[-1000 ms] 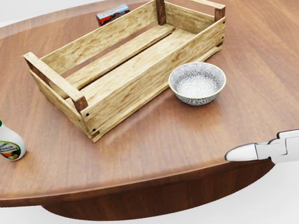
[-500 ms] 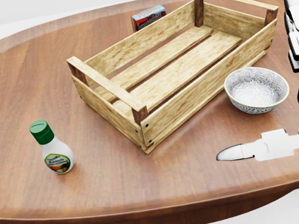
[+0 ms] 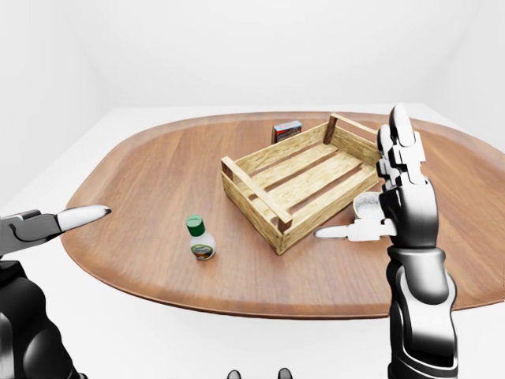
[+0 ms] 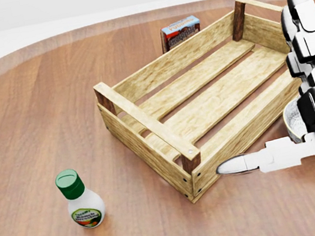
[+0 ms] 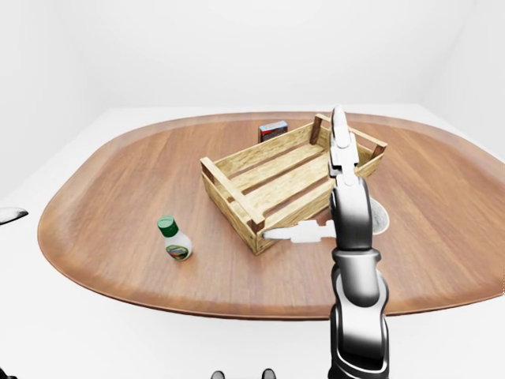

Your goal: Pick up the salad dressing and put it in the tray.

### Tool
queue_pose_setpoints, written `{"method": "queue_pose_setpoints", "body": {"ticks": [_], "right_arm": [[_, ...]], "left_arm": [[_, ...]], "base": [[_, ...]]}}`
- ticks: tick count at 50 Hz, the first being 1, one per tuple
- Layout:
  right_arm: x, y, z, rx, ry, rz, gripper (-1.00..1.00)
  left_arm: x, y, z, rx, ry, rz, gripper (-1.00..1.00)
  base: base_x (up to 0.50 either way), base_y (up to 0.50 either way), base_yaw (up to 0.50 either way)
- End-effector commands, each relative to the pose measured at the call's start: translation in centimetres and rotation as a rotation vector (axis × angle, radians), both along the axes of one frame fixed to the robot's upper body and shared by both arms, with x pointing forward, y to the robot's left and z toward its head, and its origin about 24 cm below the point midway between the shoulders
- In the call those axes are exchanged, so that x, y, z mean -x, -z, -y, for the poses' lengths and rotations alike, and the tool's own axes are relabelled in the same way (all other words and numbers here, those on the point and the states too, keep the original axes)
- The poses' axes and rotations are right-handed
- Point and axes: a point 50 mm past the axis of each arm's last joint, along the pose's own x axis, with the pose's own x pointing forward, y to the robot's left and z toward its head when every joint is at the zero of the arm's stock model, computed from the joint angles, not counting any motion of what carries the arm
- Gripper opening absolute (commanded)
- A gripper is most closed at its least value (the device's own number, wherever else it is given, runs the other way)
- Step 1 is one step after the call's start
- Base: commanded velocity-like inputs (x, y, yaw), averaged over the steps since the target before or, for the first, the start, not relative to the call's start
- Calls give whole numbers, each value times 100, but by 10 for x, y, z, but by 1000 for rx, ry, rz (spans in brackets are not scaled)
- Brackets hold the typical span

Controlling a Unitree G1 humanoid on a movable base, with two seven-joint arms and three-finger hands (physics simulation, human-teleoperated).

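Observation:
The salad dressing, a small white bottle with a green cap, stands upright on the round wooden table, at the lower left of the head view. The tray is a slatted wooden crate lying slantwise to the bottle's right, with nothing in it. My right hand is open at the right, fingers pointing up and thumb sticking out left beside the tray's near corner. It holds nothing. My left hand hovers open off the table's left edge, well away from the bottle.
A grey patterned bowl sits just right of the tray, mostly hidden behind my right hand in the head view. A small red and blue box stands beyond the tray's far side. Bare wood surrounds the bottle.
The camera has moved closer, so the whole scene has grown and shifted right. My right hand has shifted left in the view, its fingers still upright and now covering most of the bowl. The bottle stays put.

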Motion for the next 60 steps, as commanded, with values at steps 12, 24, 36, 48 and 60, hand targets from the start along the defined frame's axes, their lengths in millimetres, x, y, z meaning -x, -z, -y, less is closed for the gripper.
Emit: {"method": "queue_pose_setpoints", "body": {"ticks": [12, 24, 36, 48, 60], "right_arm": [[4, -4, -10, -61, -82, 25, 100], [4, -7, -9, -50, -82, 39, 100], [4, -11, -7, -43, -79, 54, 100], [7, -12, -5, -38, -67, 62, 100], [18, -26, 3, -52, -49, 144, 100]], "left_arm": [[-1, 1, 2, -6, 5, -7, 100], [0, 1, 3, -6, 8, -2, 100], [-5, 6, 2, -2, 7, -33, 100], [-7, 9, 2, 0, 7, -49, 100], [-7, 10, 2, 1, 7, -55, 100]], "base": [[50, 0, 0], [50, 0, 0], [50, -3, 0], [50, -5, 0], [37, -4, 0]]}}
